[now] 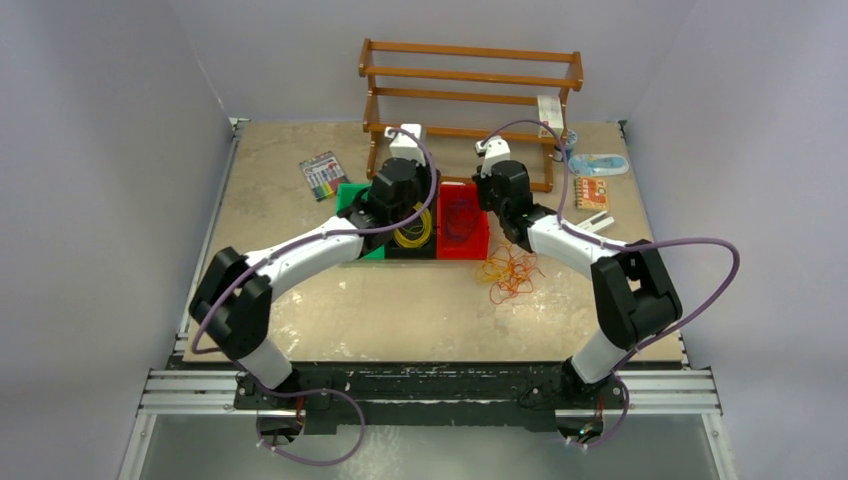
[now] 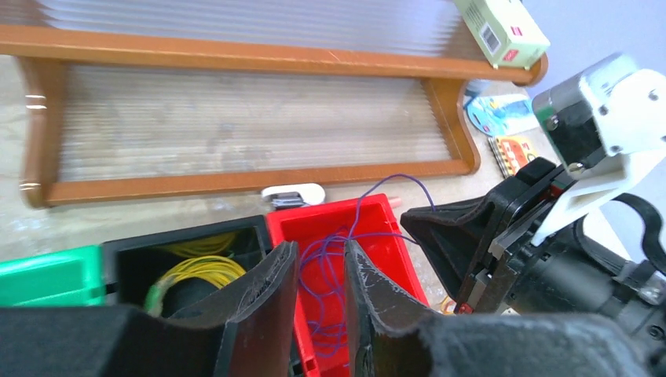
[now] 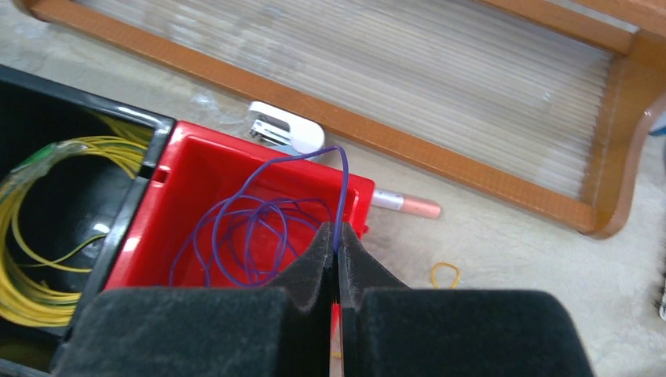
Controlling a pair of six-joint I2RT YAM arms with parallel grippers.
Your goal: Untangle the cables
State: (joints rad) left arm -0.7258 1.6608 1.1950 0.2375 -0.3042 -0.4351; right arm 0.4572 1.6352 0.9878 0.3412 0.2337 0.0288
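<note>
— Overhead, what have you got?

— Both arms reach toward the row of bins in front of the wooden rack point(image 1: 470, 75). The orange cables point(image 1: 512, 272) lie in a loose heap on the table point(image 1: 400, 310), just right of the red bin point(image 3: 236, 169) and near the right arm. From up there I can't read either set of fingers.

— And the wrist cameras?

— They show much more. The right gripper point(image 3: 336, 239) is pressed tight on a single strand of the purple cable point(image 3: 263, 216). The strand climbs from the fingertips toward the rack, arcs over near the bin's far rim and drops back into the loops lying in the red bin.

— Which way do those loops lie?

— They're long ovals, stretched front to back along the bin.

— And the left side?

— The left gripper point(image 2: 319, 247) hovers over the black bin beside the red bin. Its fingers are narrowly parted with nothing between them. Through the slit you see purple loops down in the red bin. That view also catches the strand lifting out of the bin in a high arc across to the right gripper's tip.

— The yellow ones?

— The yellow cables point(image 2: 203, 271) are coiled in the black bin, with the green bin point(image 2: 47, 275) to its left.
</note>
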